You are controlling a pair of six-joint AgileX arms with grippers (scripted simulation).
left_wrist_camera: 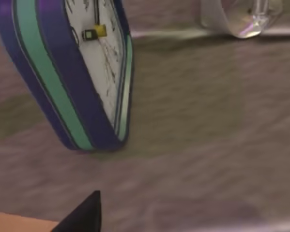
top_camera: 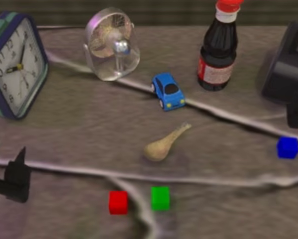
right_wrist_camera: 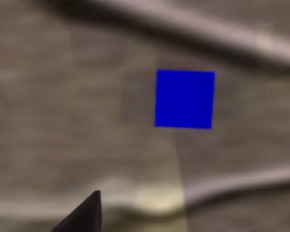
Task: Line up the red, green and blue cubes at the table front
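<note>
A: Red cube (top_camera: 118, 202) and green cube (top_camera: 159, 198) sit side by side at the near edge of the table (top_camera: 79, 124). The blue cube (top_camera: 287, 147) lies well apart, at the far right.

B: And the arms?

A: The right gripper (top_camera: 297, 112) hangs just beyond the blue cube; whether it is open, I cannot tell. The left gripper (top_camera: 17, 177) is at the left edge, empty, and there too I cannot tell.

B: Risks?

A: A raised crease runs just beside the blue cube. An off-centre descent could tip it. Carrying it low might clip the drumstick-shaped toy (top_camera: 163, 144) or nudge the green cube.
</note>
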